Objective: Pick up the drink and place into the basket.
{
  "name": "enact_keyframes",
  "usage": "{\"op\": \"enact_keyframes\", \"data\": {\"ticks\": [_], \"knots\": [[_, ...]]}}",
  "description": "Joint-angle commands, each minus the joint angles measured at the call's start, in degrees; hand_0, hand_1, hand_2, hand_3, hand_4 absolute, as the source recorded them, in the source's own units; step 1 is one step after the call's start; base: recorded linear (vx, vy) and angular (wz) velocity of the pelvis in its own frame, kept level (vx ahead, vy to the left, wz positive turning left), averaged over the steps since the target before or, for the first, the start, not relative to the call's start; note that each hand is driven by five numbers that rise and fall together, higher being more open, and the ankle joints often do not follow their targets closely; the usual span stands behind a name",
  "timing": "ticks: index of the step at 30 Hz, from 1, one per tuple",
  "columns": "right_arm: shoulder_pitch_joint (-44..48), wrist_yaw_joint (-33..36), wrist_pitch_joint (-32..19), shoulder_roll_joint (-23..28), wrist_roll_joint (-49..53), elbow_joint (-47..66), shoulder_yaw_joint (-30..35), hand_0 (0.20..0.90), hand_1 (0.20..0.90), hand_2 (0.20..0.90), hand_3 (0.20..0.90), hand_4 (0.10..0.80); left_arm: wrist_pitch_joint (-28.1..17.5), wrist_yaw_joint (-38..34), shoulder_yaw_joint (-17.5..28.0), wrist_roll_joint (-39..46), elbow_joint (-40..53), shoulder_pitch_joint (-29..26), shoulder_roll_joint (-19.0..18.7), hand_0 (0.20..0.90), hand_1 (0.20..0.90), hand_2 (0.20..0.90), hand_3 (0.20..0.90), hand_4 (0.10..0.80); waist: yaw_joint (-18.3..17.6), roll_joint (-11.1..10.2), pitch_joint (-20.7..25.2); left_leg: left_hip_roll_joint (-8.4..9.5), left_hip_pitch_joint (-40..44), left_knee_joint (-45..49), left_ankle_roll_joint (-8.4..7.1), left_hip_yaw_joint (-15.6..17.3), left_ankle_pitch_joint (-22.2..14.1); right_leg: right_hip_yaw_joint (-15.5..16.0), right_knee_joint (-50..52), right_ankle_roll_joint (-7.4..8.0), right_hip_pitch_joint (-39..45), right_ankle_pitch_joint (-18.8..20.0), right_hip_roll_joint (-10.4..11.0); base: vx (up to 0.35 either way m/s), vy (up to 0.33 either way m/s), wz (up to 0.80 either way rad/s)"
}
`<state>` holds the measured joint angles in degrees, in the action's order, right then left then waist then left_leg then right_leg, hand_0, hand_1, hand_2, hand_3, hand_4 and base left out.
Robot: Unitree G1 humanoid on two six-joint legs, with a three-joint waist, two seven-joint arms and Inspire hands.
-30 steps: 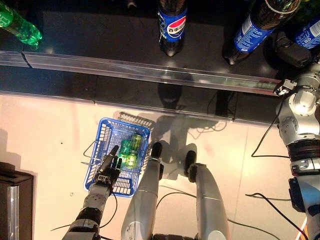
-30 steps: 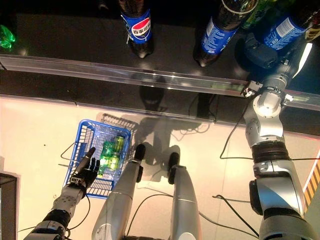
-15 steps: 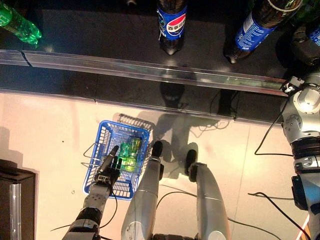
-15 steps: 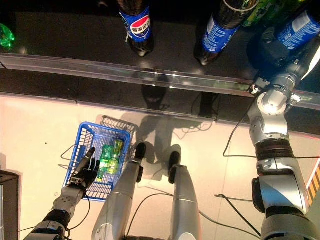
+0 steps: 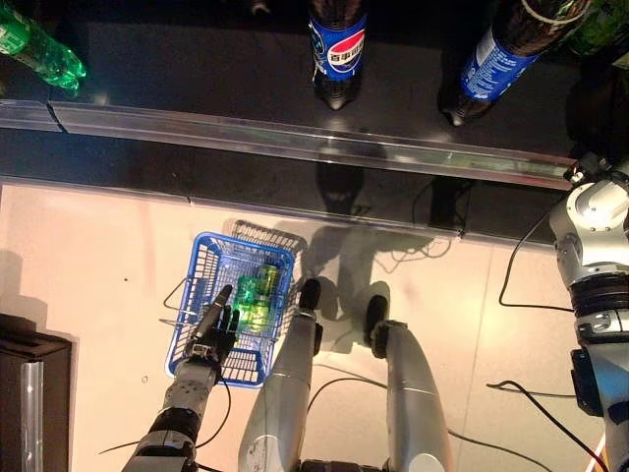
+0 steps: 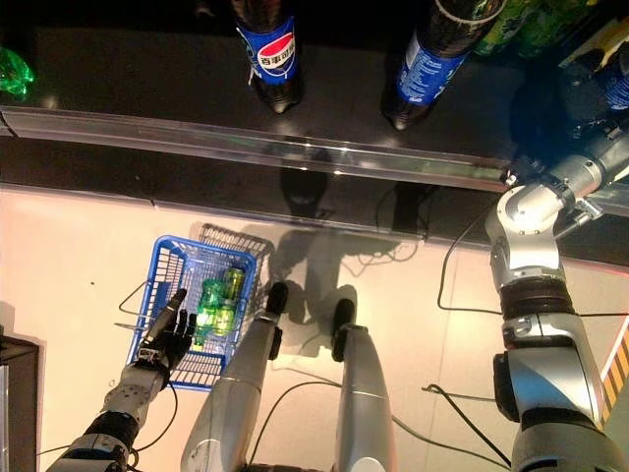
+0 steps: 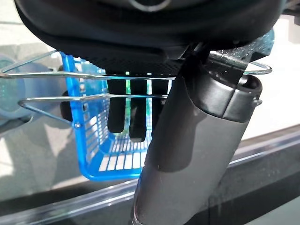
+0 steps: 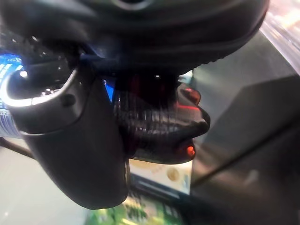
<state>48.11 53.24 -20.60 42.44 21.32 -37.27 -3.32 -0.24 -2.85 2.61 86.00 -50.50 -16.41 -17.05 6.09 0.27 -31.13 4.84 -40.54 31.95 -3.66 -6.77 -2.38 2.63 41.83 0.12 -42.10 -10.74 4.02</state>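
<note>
A blue plastic basket [image 5: 208, 258] with wire handles [image 7: 56, 74] is down at the left, above the pale floor. Green drink bottles [image 5: 254, 295] lie in it. My left hand [image 5: 210, 332] is over the basket's near left side, its fingers [image 7: 116, 112] straight behind the wire handles. My right arm reaches up to the dark shelf at the far right. In the right wrist view my right hand [image 8: 79, 140] is curled round the ridged base of a dark cola bottle [image 8: 157, 126]. In the eye views that hand is lost in the shelf's dark corner.
A dark shelf with a shiny metal rail [image 5: 295, 143] runs across the top. Two blue-labelled cola bottles [image 5: 337, 49] [image 5: 491, 59] stand on it, and a green bottle [image 5: 39, 54] lies at its far left. A dark cabinet [image 5: 29, 393] stands at lower left.
My right arm has swung further right, and its hand has left the left eye view. The left hand and the basket have stayed put.
</note>
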Motion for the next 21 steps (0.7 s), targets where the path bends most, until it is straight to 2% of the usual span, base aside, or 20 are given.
{"op": "enact_keyframes", "data": {"ticks": [1, 13, 17, 21], "knots": [[1.76, 3.6, -10.5, 10.73, -6.47, 12.06, 8.0, 0.3, 0.3, 0.3, 0.2, 0.1, -5.75, 2.94, 3.5, 2.26, 6.0, 2.28, -7.86, 0.3, 0.3, 0.3, 0.2, 0.1, -1.87, 1.78, 1.6, 3.89, 6.13, 2.99, 7.38, 5.31, -9.72, -0.1, -10.41, 3.4, 5.16, 4.64, -3.42, 0.0, 0.0, 0.0], [-12.08, -4.94, -8.5, 6.09, -10.04, 26.11, 15.13, 0.3, 0.3, 0.3, 0.2, 0.1, -6.39, 2.7, 5.93, 0.66, 7.3, 4.3, -6.23, 0.3, 0.3, 0.3, 0.2, 0.1, -4.12, 0.49, 2.7, 3.26, 9.07, -0.78, 7.46, 6.07, -8.08, -1.62, -13.82, 4.03, 7.78, 5.93, -4.13, -0.022, -0.008, -0.04], [-18.52, -6.71, -7.18, 3.79, -12.07, 30.93, 17.01, 0.3, 0.3, 0.3, 0.2, 0.1, -7.03, 2.3, 6.85, 0.68, 8.04, 5.53, -6.0, 0.3, 0.3, 0.3, 0.2, 0.1, -5.02, -0.33, 3.17, 3.05, 11.06, -1.97, 7.52, 6.2, -8.01, -1.97, -15.58, 4.41, 9.89, 6.35, -4.2, -0.022, -0.029, -0.1], [-25.5, -10.12, -8.59, -0.12, -12.48, 33.02, 17.64, 0.3, 0.3, 0.3, 0.2, 0.1, -7.14, 2.59, 8.55, -0.09, 7.41, 6.75, -5.7, 0.3, 0.3, 0.3, 0.2, 0.1, -5.99, -1.22, 4.03, 2.84, 13.91, -3.39, 7.45, 6.3, -7.92, -2.65, -17.88, 4.65, 13.01, 6.82, -4.14, 0.028, -0.045, -0.04]]}}
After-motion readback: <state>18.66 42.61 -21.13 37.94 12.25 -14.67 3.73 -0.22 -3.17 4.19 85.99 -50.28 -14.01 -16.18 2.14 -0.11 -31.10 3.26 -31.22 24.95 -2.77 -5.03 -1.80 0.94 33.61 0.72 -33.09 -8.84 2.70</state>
